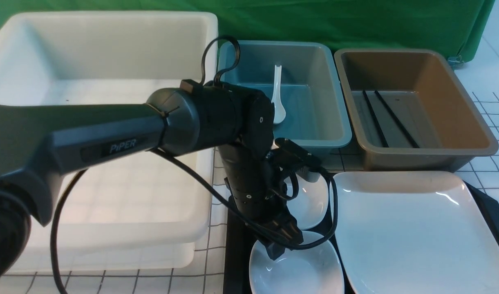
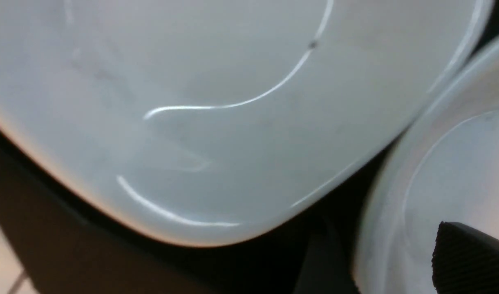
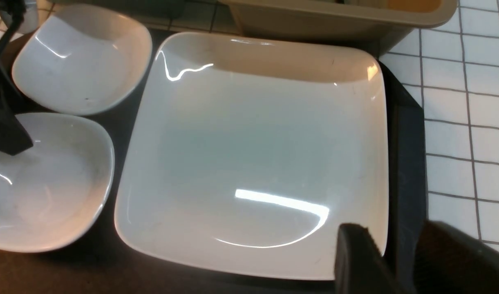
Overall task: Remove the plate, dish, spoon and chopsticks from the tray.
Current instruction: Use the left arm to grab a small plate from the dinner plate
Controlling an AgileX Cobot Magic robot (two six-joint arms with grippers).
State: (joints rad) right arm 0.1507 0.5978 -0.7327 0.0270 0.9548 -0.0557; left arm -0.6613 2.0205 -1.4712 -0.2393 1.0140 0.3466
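Already the spoon lies in the blue bin, handle pointing away, bowl toward the robot. The chopsticks lie lengthwise in the brown bin, near ends angled right. On the black tray sit the glossy white plate, a far dish and a near dish. The right gripper gapes empty over the plate's corner. The left gripper dips into the near dish, its spread unclear.

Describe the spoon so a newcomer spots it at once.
Before the green backdrop stand three bins, left to right: a large white tub, a blue-grey bin, a brown bin. The spoon lies in the blue-grey one, bowl toward the robot. It is the only white thing there; the brown bin's contents are thin black chopsticks.
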